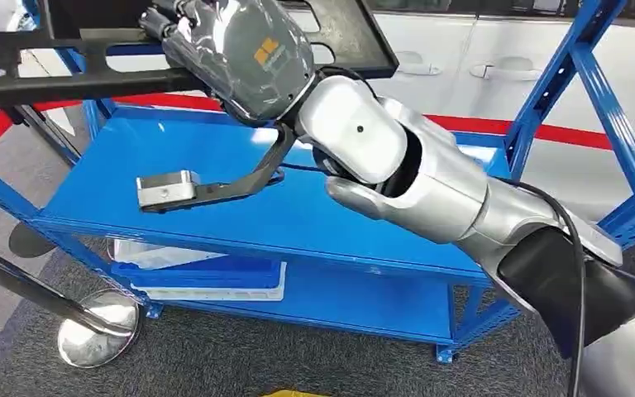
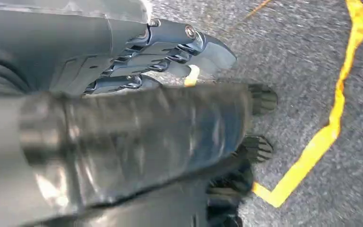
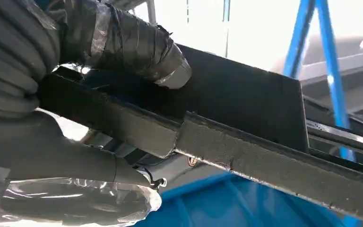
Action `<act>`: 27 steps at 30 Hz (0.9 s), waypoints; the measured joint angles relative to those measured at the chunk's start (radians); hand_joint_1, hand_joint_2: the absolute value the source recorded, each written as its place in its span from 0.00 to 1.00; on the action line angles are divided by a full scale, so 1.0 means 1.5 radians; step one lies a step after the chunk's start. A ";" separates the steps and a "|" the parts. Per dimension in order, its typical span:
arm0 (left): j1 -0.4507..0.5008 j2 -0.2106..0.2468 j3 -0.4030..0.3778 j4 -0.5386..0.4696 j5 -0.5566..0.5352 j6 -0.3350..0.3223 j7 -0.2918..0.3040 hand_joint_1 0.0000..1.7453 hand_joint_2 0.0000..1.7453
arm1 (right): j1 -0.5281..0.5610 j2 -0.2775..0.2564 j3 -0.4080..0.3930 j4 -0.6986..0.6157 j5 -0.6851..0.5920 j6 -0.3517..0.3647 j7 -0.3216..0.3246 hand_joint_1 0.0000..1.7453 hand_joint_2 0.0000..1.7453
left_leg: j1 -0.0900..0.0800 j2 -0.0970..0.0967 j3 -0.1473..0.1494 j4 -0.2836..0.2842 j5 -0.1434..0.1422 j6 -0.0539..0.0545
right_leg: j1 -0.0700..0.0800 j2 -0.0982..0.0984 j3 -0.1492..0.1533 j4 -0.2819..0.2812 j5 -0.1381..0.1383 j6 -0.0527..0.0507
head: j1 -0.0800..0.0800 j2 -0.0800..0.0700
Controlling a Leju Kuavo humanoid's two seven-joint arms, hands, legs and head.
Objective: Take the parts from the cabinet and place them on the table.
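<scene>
Grey carpet floor (image 1: 240, 356) with red tape lines (image 1: 579, 136) behind; a blue metal shelf rack (image 1: 240, 198) stood in the middle of the head view, white panels beyond it.

Landmark = rack's upper blue shelf.

- Right hand (image 1: 244, 58) was above the shelf's rear edge, gripping a large black flat part (image 1: 41, 58) with cut-out slots. The part hung clear above the shelf, not resting on it, and ran off past the shelf's left end.
- Right wrist view: thumb (image 3: 137, 52) pressed on one face of the part's black bar (image 3: 246, 151), taped fingers (image 3: 75, 156) wrapped under the other. Fingers were clamped on the part, pinching its edge.
- Wrist camera (image 1: 165, 188) on its black bracket hung just over the shelf surface, below the hand.
- Under the upper shelf, the lower shelf held a white tray (image 1: 207, 281) and a blue flat piece (image 1: 198, 266) lying on it, towards the left end.
- Chrome stanchion base (image 1: 99, 329) sat on the carpet in front of the rack's left leg.
- Left hand (image 2: 156, 52) hung over the carpet, yellow floor tape (image 2: 331, 127) beside it. Its fingers lay close together and roughly straight, holding nothing. Blurred picture, so exact curl: can't tell.
</scene>
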 joint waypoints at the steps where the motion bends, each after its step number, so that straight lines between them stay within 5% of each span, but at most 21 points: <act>1: 0.000 0.000 0.000 0.000 0.000 -0.002 -0.002 0.00 0.00 | -0.002 0.000 0.001 -0.002 0.000 0.001 0.000 1.00 1.00 | -0.003 -0.001 0.001 -0.009 0.006 0.001 | 0.001 0.001 -0.002 0.000 0.002 0.004 | 0.000 0.000; 4: 0.000 0.000 0.000 0.000 -0.001 -0.002 -0.002 0.00 0.00 | -0.002 0.000 0.003 -0.007 0.000 0.004 0.000 1.00 1.00 | -0.006 -0.002 0.000 -0.013 0.012 0.005 | -0.002 0.000 -0.001 -0.008 0.010 0.016 | -0.001 0.000; 5: 0.001 0.000 0.000 0.000 -0.001 -0.002 0.001 0.00 0.00 | -0.002 0.000 0.003 -0.009 0.000 0.004 0.000 1.00 1.00 | 0.003 0.001 0.005 -0.028 0.021 0.008 | 0.001 -0.002 -0.002 -0.004 0.002 0.019 | 0.000 0.000; 7: -0.001 0.000 0.000 0.000 -0.001 -0.002 0.005 0.00 0.00 | -0.006 0.000 0.004 -0.014 0.000 0.005 -0.002 1.00 1.00 | 0.001 0.004 0.002 -0.034 0.029 0.013 | 0.000 -0.005 -0.018 0.043 -0.046 0.022 | 0.002 0.000; 9: -0.001 -0.001 0.000 0.000 -0.001 -0.001 0.010 0.00 0.00 | -0.007 0.000 0.009 -0.020 0.000 0.009 -0.003 1.00 1.00 | 0.000 0.005 -0.006 -0.032 0.033 0.014 | 0.000 -0.005 -0.050 0.138 -0.102 0.025 | 0.001 0.000; 10: -0.001 -0.001 0.000 0.000 -0.002 -0.001 0.011 0.00 0.00 | -0.007 0.000 0.011 -0.022 0.000 0.011 -0.004 1.00 1.00 | 0.000 0.005 -0.011 -0.031 0.036 0.014 | 0.000 -0.005 -0.057 0.166 -0.110 0.026 | 0.001 0.000; 12: -0.001 -0.001 0.000 0.000 -0.002 -0.002 0.011 0.00 0.00 | -0.007 0.000 0.016 -0.026 0.000 0.015 -0.004 1.00 1.00 | 0.001 0.005 -0.022 -0.026 0.041 0.013 | -0.001 -0.006 -0.032 0.141 -0.088 0.028 | 0.002 0.000; 14: -0.001 -0.002 0.000 0.000 -0.003 -0.003 0.012 0.00 0.00 | -0.008 0.000 0.019 -0.031 -0.001 0.018 -0.005 1.00 1.00 | 0.004 0.004 -0.034 -0.015 0.044 0.008 | -0.005 -0.008 0.040 0.033 -0.047 0.030 | 0.002 0.000; 15: -0.001 -0.001 0.000 0.000 -0.003 -0.003 0.012 0.00 0.00 | -0.008 0.000 0.019 -0.034 -0.002 0.020 -0.005 1.00 1.00 | 0.005 0.003 -0.040 -0.010 0.046 0.004 | -0.004 -0.007 0.054 0.000 -0.065 0.026 | 0.001 0.000; 16: -0.001 -0.001 0.000 0.000 -0.005 -0.004 0.012 0.00 0.00 | -0.010 0.002 0.020 -0.037 -0.003 0.021 -0.005 1.00 1.00 | 0.002 0.002 -0.044 -0.008 0.049 0.000 | 0.002 -0.003 0.049 0.009 -0.043 0.021 | 0.001 0.000; 20: 0.001 0.000 -0.001 0.000 -0.008 -0.004 0.013 0.00 0.00 | -0.013 0.003 0.023 -0.042 -0.004 0.026 -0.006 1.00 1.00 | 0.003 -0.001 -0.054 -0.010 0.065 -0.014 | -0.003 -0.003 0.032 0.001 -0.029 -0.002 | 0.001 0.000; 22: 0.001 -0.002 -0.001 0.000 -0.008 -0.006 0.013 0.00 0.00 | -0.014 0.006 0.023 -0.044 -0.004 0.027 -0.006 1.00 1.00 | 0.005 0.001 -0.074 0.034 0.003 -0.021 | -0.003 -0.004 0.018 0.000 -0.014 -0.009 | -0.001 0.000; 24: 0.000 -0.002 -0.001 0.000 -0.008 -0.006 0.013 0.00 0.00 | -0.015 0.008 0.023 -0.045 -0.004 0.027 -0.007 1.00 1.00 | 0.006 0.001 -0.101 0.134 -0.069 -0.025 | -0.001 -0.004 -0.002 0.000 0.000 -0.011 | -0.002 0.000; 25: 0.000 -0.002 -0.001 0.000 -0.008 -0.006 0.013 0.00 0.00 | -0.015 0.008 0.024 -0.045 -0.004 0.027 -0.008 1.00 1.00 | 0.006 0.001 -0.108 0.176 -0.086 -0.024 | 0.001 -0.004 -0.012 0.001 0.008 -0.011 | -0.003 0.000; 27: 0.000 -0.002 -0.001 0.000 -0.008 -0.006 0.013 0.00 0.00 | -0.015 0.008 0.030 -0.045 -0.005 0.028 -0.008 1.00 1.00 | 0.004 0.001 -0.077 0.177 -0.068 -0.018 | 0.004 -0.004 -0.030 0.001 0.022 -0.012 | -0.002 0.000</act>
